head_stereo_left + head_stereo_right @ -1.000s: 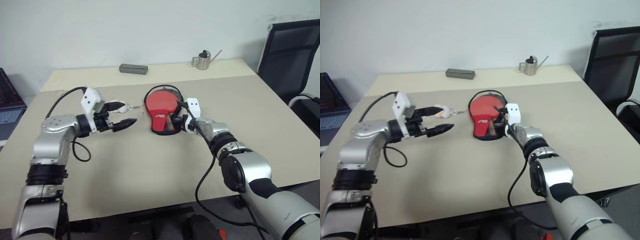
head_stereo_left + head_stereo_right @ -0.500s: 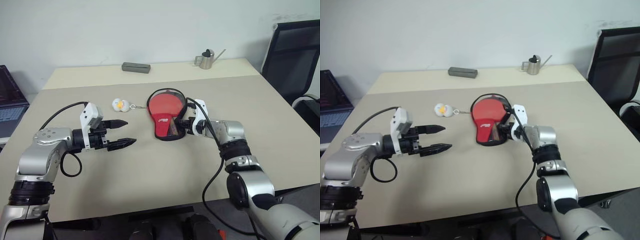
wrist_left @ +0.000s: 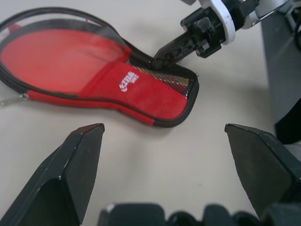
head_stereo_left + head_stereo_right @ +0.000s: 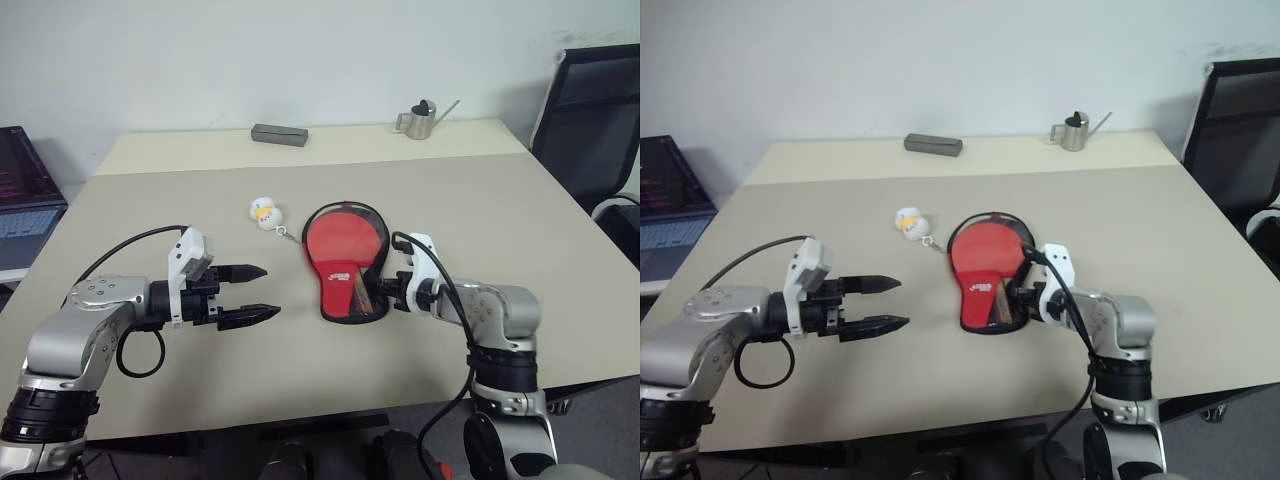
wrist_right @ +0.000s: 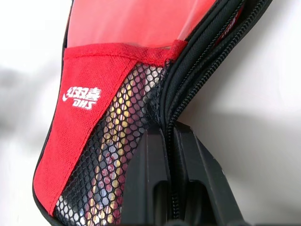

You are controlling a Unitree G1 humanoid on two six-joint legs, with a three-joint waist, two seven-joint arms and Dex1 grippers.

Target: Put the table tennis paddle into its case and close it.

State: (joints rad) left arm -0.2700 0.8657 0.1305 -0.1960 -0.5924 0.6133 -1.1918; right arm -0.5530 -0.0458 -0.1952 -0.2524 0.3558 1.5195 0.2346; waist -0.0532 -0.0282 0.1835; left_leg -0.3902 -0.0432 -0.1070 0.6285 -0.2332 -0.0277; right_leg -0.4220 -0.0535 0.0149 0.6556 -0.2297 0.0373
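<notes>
Beige table [image 4: 300, 380] against a white wall, black office chair [image 4: 590, 110] at far right, laptop [image 4: 25, 195] off the left edge

Red case [image 4: 343, 262] lying flat near the table's middle, round end toward the far side, narrow handle end toward the near side. Table tennis paddle [image 4: 345, 232] inside it, red face showing through the round part, wooden handle [image 4: 362, 290] visible under the black mesh pocket at the narrow end. Zip edge along the right side not yet closed, black lining showing at the rim

Right gripper [image 4: 385, 292] at the case's right near edge, fingers pinched shut on the black zip trim beside the mesh, as seen close up from the right wrist [image 5: 164, 179]. Left gripper [image 4: 255, 293] to the left of the case, well apart from it, hovering above the table with both black fingers spread wide and empty, pointing right toward the case

Small white-and-yellow duck charm [image 4: 265, 213] on the table just left of and beyond the round end, joined to the case by a short chain. Dark grey rectangular block [image 4: 279, 134] at the far edge, metal watering can [image 4: 420, 120] further right along the same edge. Bare tabletop between the left gripper and the case

One paddle, one case, one duck charm, one block, one watering can, one chair, one laptop, two grippers
</notes>
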